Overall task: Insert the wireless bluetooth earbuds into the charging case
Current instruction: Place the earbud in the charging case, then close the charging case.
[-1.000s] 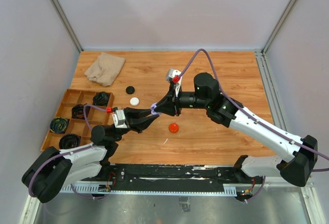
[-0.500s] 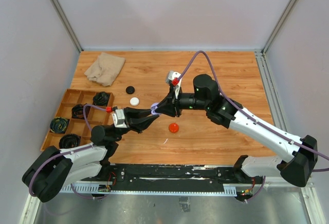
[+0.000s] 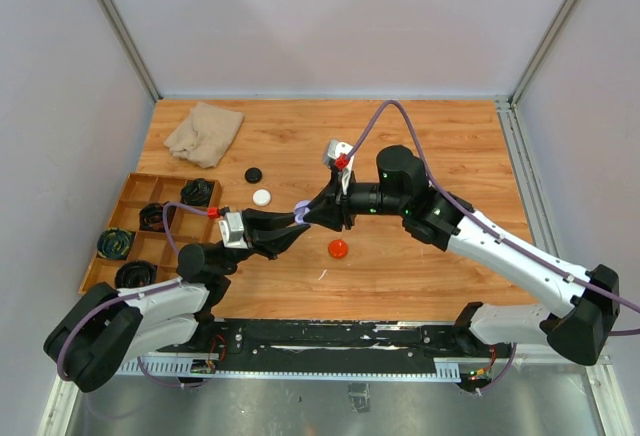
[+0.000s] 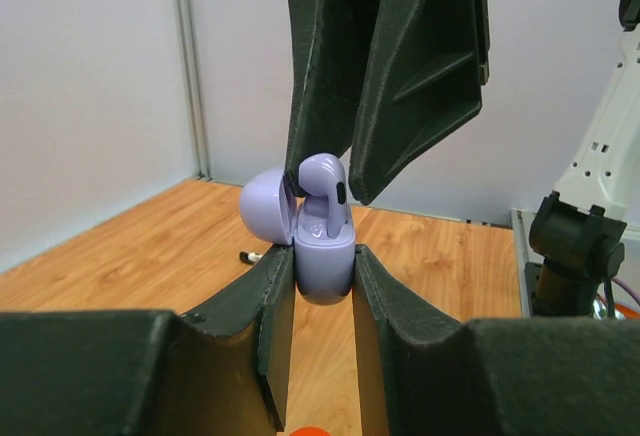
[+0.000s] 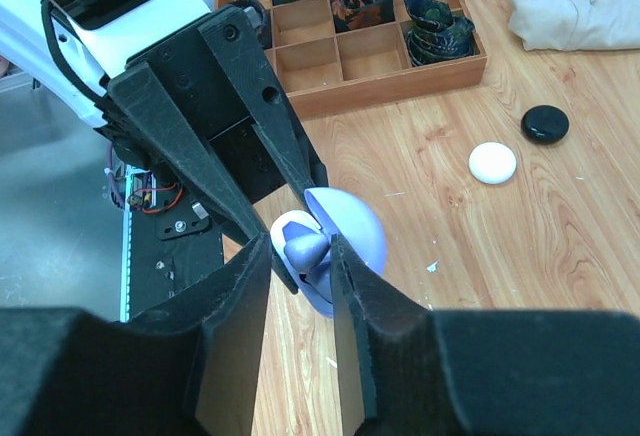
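My left gripper (image 3: 297, 219) is shut on a lilac charging case (image 4: 323, 256) and holds it upright above the table, with its lid (image 4: 266, 206) swung open to the left. A lilac earbud (image 4: 327, 188) stands with its stem down in the case and its head sticking out above. My right gripper (image 3: 312, 211) comes in from above and is opening around the earbud's head (image 5: 308, 247). The case lid (image 5: 355, 228) shows behind it in the right wrist view. Both grippers meet at mid-table. The other earbuds are not clearly in view.
A red puck (image 3: 338, 248) lies just below the grippers. A white puck (image 3: 262, 197) and a black puck (image 3: 254, 174) lie further back left. A beige cloth (image 3: 204, 132) is at the back left. A wooden compartment tray (image 3: 132, 218) stands at the left. A tiny dark stemmed piece (image 4: 250, 254) lies on the table.
The right gripper has shifted very slightly toward the case with the earbud in it. The left gripper holds the case in the same place.
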Tool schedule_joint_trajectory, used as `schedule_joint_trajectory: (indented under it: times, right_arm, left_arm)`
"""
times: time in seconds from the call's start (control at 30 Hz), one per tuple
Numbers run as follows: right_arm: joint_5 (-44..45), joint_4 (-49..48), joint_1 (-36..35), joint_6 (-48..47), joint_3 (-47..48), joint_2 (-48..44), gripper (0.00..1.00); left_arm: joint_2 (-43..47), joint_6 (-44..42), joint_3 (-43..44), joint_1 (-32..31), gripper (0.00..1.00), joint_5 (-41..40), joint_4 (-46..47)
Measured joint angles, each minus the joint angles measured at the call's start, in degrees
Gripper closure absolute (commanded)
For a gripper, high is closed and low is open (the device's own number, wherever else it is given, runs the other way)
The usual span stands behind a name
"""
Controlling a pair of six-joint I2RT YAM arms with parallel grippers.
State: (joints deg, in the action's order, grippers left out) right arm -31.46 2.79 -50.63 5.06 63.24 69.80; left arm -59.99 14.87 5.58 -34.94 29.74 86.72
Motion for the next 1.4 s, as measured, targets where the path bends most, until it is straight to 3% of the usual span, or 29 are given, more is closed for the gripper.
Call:
schedule_joint_trajectory:
  times: [0.4,0.77,0.87,1.4]
  right_arm:
    - [1.79,2.58,0.0,-2.47,0.0,-1.62,0.5]
    - [0.76,7.04,2.95,-8.5,0.0,-3.39,0.09]
    - [-0.68,8.33,3.89,-10.58,0.0,-3.37,0.02]
    - [-9.14,12.2,4.2,-16.76,0.0,1.79,0.01]
  left_arm:
    - [-2.27,0.33,0.0,0.0,1.0,0.94,0.02]
    - [-4.81,1.09,0.0,-0.02,1.0,4.09,0.28]
    - [-5.35,1.53,0.0,-0.02,1.0,5.46,0.44]
    - [-10.21,3.85,2.91,0.0,1.0,7.63,0.72]
